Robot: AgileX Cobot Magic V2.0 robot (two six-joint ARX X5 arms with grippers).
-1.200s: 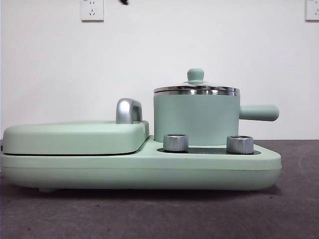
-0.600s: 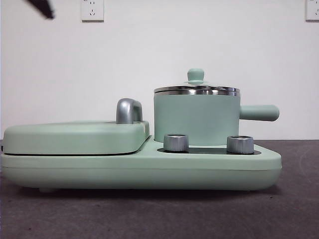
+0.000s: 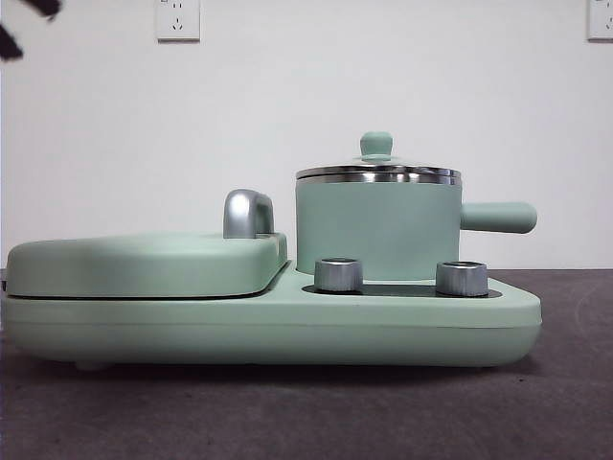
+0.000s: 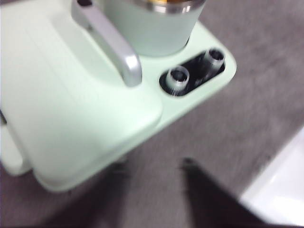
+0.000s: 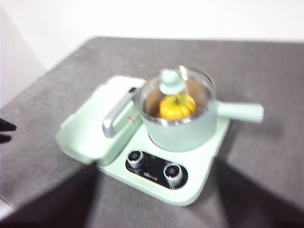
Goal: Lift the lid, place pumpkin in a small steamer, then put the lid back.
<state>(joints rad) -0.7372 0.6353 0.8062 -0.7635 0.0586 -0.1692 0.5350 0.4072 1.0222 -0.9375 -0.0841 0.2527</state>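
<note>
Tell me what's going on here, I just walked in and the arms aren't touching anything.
Nothing is being handled at this moment. The pumpkin already sits inside the small steamer, seen through the glass of the lid, which rests on the pot. The steamer stands on the mint-green cooker base, beside the flat cover. The left gripper is off to the side over the table, open and empty. The right gripper's jaws look down from above, wide apart, holding nothing.
</note>
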